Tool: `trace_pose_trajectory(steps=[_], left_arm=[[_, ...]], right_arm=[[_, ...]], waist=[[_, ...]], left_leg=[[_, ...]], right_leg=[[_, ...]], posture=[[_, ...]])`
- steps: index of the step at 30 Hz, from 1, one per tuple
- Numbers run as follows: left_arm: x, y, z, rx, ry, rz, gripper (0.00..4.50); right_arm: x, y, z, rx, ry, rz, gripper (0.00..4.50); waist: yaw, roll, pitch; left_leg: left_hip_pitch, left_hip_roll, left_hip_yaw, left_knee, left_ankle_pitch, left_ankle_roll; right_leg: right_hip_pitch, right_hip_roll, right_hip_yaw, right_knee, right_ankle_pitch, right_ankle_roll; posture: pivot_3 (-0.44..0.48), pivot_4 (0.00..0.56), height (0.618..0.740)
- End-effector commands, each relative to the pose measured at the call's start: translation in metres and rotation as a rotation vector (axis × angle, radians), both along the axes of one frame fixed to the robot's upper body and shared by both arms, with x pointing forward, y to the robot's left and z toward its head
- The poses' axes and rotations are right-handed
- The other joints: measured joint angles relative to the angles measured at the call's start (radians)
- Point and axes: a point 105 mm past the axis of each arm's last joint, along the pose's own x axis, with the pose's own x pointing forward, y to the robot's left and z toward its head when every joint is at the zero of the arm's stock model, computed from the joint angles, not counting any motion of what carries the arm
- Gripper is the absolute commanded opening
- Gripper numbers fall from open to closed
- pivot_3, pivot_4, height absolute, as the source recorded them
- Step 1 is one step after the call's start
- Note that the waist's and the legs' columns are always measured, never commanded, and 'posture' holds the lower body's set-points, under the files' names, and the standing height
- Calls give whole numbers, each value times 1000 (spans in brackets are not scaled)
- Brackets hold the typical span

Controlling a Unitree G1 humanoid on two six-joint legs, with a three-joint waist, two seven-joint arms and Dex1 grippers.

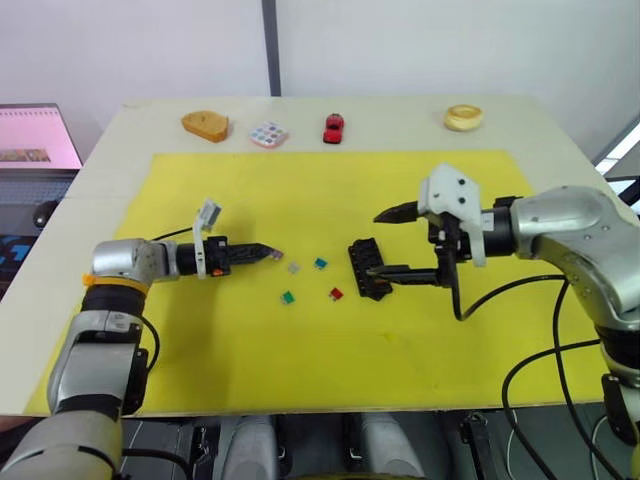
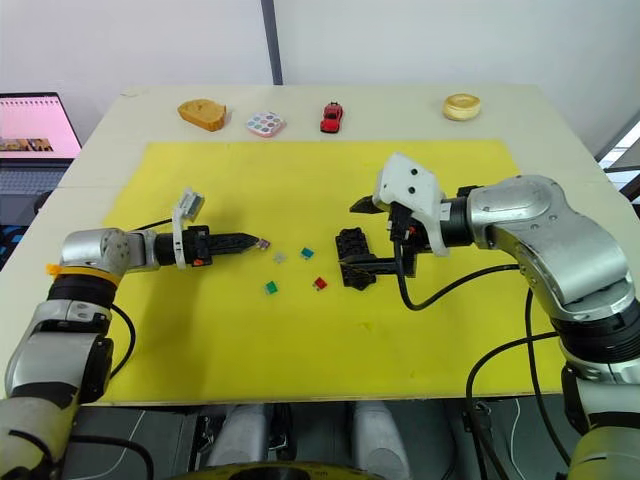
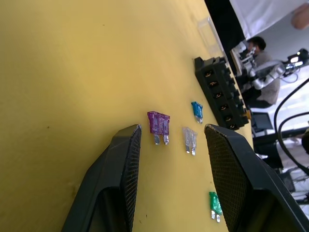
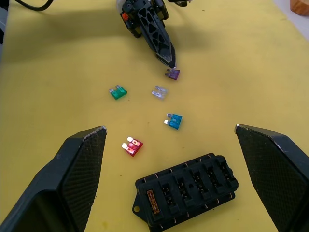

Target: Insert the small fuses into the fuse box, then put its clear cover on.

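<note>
Left hand (image 3: 169, 145), fingers spread, straddles the purple fuse (image 3: 159, 123) lying at nine o'clock of the fuse box (image 4: 186, 194); it should pinch squarely. Right hand (image 4: 169, 140), spread wide, hovers over the box.

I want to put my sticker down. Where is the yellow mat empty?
Bare yellow mat lies along the near edge, below the green fuse and red fuse, and the far strip before the red toy car. It's crowded between the left gripper and fuse box.
</note>
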Motion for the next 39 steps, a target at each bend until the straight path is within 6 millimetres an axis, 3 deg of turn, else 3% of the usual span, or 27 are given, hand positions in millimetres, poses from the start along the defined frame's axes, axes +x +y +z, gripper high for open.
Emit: trace_pose_trajectory(steps=[1, 16, 19, 21, 39], left_arm=[[-3, -11, -7, 29, 9, -52, 2212], [-2, -28, -10, 5, 12, -82, 2212], [2, -22, -17, 43, 6, -41, 1417], [1, -21, -18, 49, 8, -42, 397], [-3, -18, -22, 93, -7, -47, 185]], right_arm=[[-3, 3, 10, -5, -57, 16, 4500], [-3, 1, 11, -10, -61, 3, 4500], [-3, 1, 10, -10, -61, 2, 4500], [-3, 1, 10, -12, -60, 2, 4500], [-2, 2, 9, -10, -58, 11, 4500]], waist=[[0, 0, 0], [17, 0, 0], [19, 0, 0], [19, 0, 0], [16, 1, 0]], left_leg=[[0, 0, 0, 0, 0, 0], [0, -1, -1, 0, -1, 1], [0, -1, -1, 1, -1, 2], [0, -1, -1, 1, -1, 2], [0, -1, -1, 1, -1, 2]], right_leg=[[0, 0, 0, 0, 0, 0], [1, -1, 0, -1, 0, 0], [1, -1, 0, -1, 0, 0], [1, -1, 0, -1, 0, 0], [1, -1, 0, -1, 0, 0]], posture=[[0, 150, 740], [0, 150, 740], [0, 150, 740], [0, 150, 740], [0, 150, 740]])
